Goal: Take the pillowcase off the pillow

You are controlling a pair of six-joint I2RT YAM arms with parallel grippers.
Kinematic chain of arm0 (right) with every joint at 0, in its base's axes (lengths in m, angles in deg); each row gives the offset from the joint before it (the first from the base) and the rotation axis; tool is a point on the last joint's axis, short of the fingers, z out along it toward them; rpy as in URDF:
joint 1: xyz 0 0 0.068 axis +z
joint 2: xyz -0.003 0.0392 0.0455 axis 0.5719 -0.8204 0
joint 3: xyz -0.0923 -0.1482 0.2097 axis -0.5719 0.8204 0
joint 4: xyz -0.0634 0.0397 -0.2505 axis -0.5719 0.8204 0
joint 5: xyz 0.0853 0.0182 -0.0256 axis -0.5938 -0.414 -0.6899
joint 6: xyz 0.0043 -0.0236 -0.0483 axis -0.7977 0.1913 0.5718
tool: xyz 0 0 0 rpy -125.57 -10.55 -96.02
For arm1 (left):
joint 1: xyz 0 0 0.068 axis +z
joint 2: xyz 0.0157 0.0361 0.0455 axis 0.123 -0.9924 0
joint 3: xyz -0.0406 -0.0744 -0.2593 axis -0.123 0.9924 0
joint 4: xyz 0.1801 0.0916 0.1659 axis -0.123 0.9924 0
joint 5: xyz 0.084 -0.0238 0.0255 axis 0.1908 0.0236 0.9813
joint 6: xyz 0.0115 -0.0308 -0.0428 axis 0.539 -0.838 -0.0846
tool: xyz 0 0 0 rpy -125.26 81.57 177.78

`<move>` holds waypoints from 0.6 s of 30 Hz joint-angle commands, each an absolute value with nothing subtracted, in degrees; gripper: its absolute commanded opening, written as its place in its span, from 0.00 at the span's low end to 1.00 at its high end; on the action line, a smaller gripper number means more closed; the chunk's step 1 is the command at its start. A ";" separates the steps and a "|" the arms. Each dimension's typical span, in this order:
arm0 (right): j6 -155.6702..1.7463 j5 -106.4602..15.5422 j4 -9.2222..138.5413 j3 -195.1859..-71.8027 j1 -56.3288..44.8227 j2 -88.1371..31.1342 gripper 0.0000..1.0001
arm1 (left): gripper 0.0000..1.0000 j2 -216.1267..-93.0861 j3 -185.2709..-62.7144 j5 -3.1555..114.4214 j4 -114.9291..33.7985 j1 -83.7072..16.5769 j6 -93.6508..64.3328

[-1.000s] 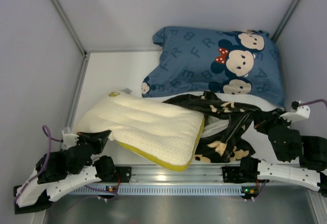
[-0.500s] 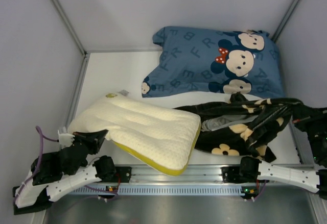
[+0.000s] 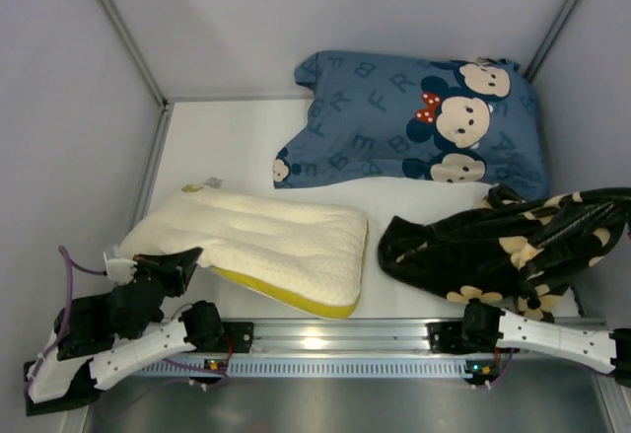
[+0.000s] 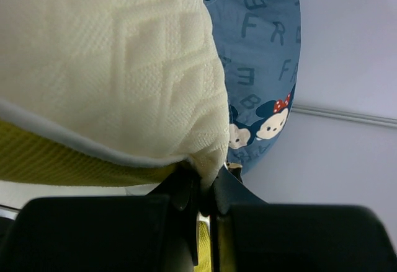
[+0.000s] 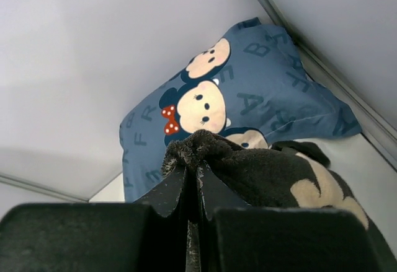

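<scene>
at the far left the left pincer (image 4: pixel 201 182) is pinched narrow on a corner of the cream quilted pillow (image 3: pixel 266 241), with the woven edge nipped between its nearly closed jaws. the pillow is held up off the white bench (image 3: pixel 217 147) at its left end, its cover gone and its yellow side band facing the near edge. to the right of the pillow, across a bare strip of bench, the black pillowcase (image 3: pixel 493 246) with tan flowers hangs from the raised right pincer, fully off the pillow. its far end reaches the right edge of the top view. the right pincer (image 5: pixel 192 176) is closed tight on a fuzzy fold of the pillowcase, out past the right edge of the top view. behind the pillow and to its right, the blue mouse-print pillow (image 3: pixel 414 122) rests by the back wall.
</scene>
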State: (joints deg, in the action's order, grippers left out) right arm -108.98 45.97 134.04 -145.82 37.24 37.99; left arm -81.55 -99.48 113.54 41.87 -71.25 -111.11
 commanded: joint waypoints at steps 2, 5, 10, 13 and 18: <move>-105.31 57.28 133.67 -149.17 36.58 36.32 0.00 | 0.00 -80.43 -101.48 118.39 47.93 -70.70 -112.06; -103.64 57.10 132.10 -149.97 36.75 34.65 0.00 | 0.00 -80.43 -101.31 118.39 47.93 -70.79 -112.33; -107.66 52.12 131.56 -140.33 39.64 31.58 0.00 | 0.00 -80.52 -99.73 118.12 47.58 -70.70 -113.82; -119.14 47.11 131.56 -125.59 41.23 26.68 0.00 | 0.00 -80.52 -98.06 117.34 46.97 -70.79 -114.26; -132.96 36.56 130.69 -114.22 41.41 15.18 0.00 | 0.00 -80.52 -98.14 117.16 46.70 -70.79 -113.38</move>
State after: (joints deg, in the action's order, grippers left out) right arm -120.82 42.95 132.12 -119.29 40.47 22.30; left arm -81.07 -97.56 114.31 41.90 -71.14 -112.66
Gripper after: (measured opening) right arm 0.007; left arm 0.051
